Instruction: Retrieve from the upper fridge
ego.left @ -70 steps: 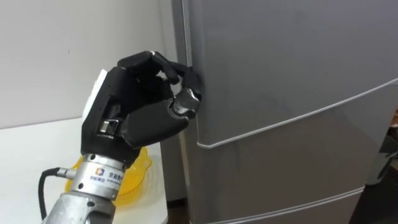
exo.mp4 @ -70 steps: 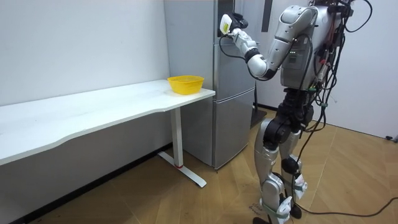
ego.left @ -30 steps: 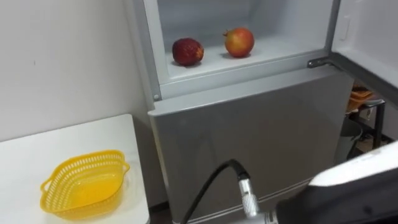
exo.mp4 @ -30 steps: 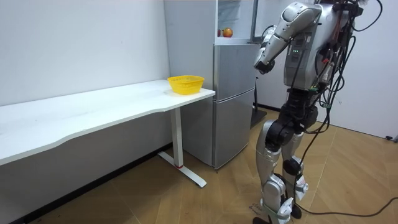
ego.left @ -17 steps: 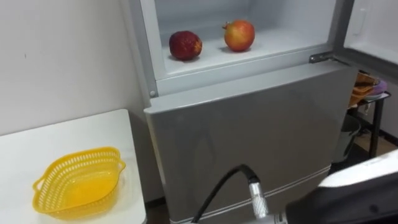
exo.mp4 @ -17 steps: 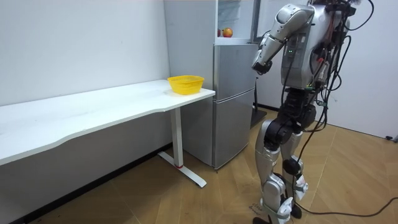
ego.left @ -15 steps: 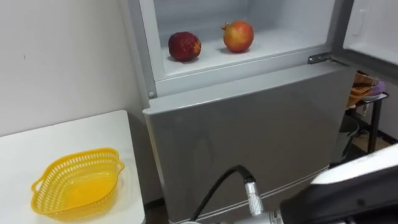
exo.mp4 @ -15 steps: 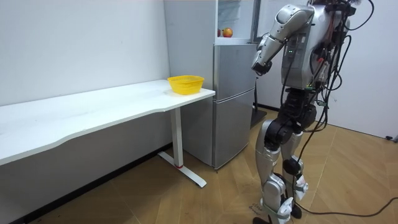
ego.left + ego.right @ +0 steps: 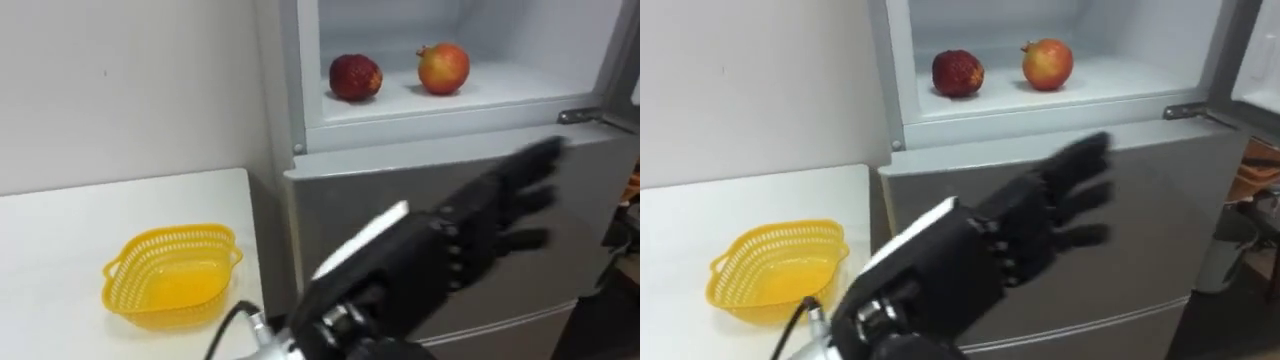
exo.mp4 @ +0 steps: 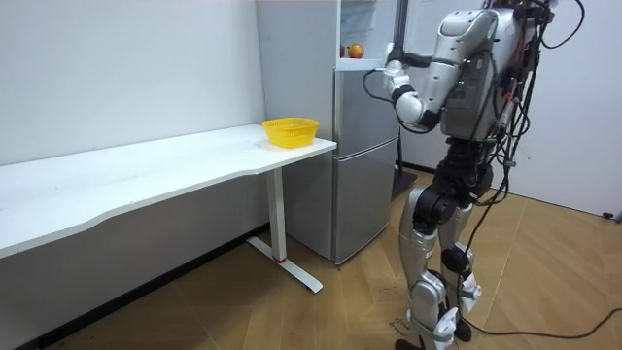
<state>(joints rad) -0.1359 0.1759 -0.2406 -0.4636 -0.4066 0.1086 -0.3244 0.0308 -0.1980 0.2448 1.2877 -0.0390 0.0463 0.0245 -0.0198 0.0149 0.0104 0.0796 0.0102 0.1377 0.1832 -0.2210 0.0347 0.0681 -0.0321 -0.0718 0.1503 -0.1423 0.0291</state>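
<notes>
- Left hand: fingers straight and spread, holding nothing; its back faces you; its long axis runs up and to the right, toward the fridge.
- Dark red fruit, red-orange fruit: side by side on the upper shelf, apart from each other; nothing touches them.
- Governing relation: both fruit lie above and beyond your fingertips, which hang before the lower door, under the shelf's lip — the red-orange one is nearer, the dark red one further left.
- Judgement: lift over the lip first, then go forward; the task does not say which fruit is wanted.
- Yellow basket: on the white table, left of the fridge.
</notes>
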